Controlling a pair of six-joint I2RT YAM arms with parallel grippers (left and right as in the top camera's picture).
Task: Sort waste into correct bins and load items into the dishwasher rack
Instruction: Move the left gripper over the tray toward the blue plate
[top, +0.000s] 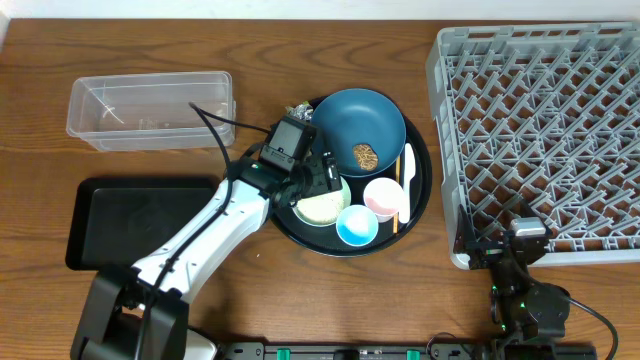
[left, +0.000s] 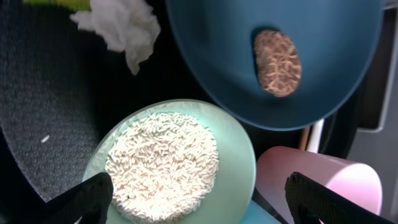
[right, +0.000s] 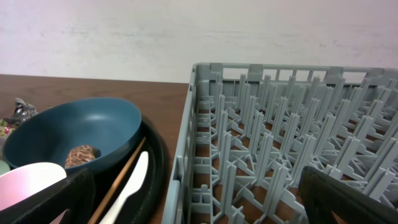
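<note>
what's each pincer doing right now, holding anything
left pincer: open, holding nothing, above the bowl.
right pincer: open, holding nothing, by the rack.

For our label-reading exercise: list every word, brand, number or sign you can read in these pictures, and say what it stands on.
None: no text can be read in any view.
The clear tub, black tray, blue bowl and grey rack show no print.
The crumpled wrappers are too small to tell whether they carry any.

Blue bowl (top: 378, 118) w/ brown lump (top: 365, 156); green bowl (left: 241, 163) full of rice (left: 163, 165), upright
</note>
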